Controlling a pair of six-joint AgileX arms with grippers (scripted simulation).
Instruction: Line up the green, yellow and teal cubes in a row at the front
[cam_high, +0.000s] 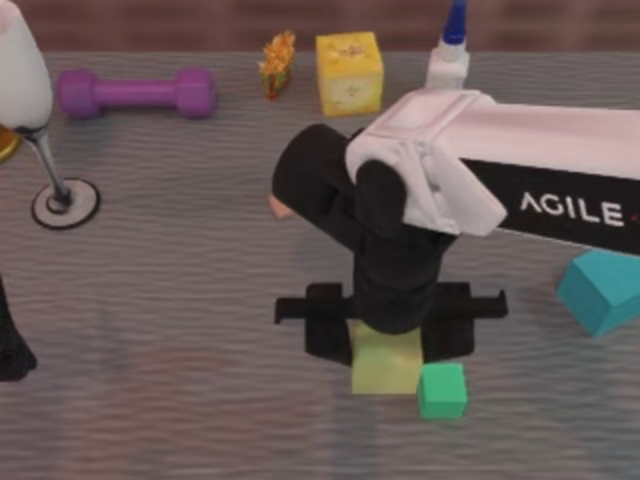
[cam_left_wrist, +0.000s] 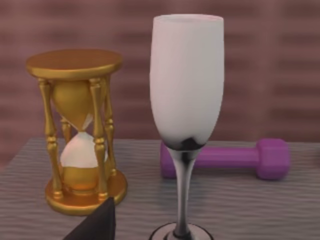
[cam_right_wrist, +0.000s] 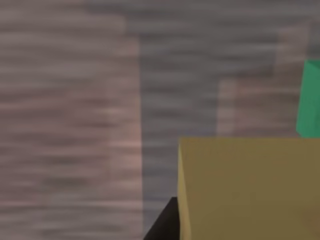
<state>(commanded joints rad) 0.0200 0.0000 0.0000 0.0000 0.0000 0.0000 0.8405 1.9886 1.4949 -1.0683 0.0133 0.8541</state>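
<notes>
Here, at the top view's far left, the left gripper (cam_high: 12, 350) is parked at the table edge, and whether it is open cannot be told. Near it stand a white-filled champagne glass (cam_high: 25, 90) and a gold hourglass (cam_left_wrist: 77, 132), with a purple dumbbell (cam_high: 135, 93) beside them. At the rear centre sit a small orange-and-gold ornament (cam_high: 278, 63) and a golden-yellow printed box (cam_high: 349, 73). At front centre, the right gripper (cam_high: 385, 335) hangs directly over the pale-yellow matte cube (cam_high: 386, 365); its black jaws are closed on it, holding it. The small bright-green cube (cam_high: 442, 390) rests just beside it. The large teal cube (cam_high: 603, 290) lies well apart at the right.
</notes>
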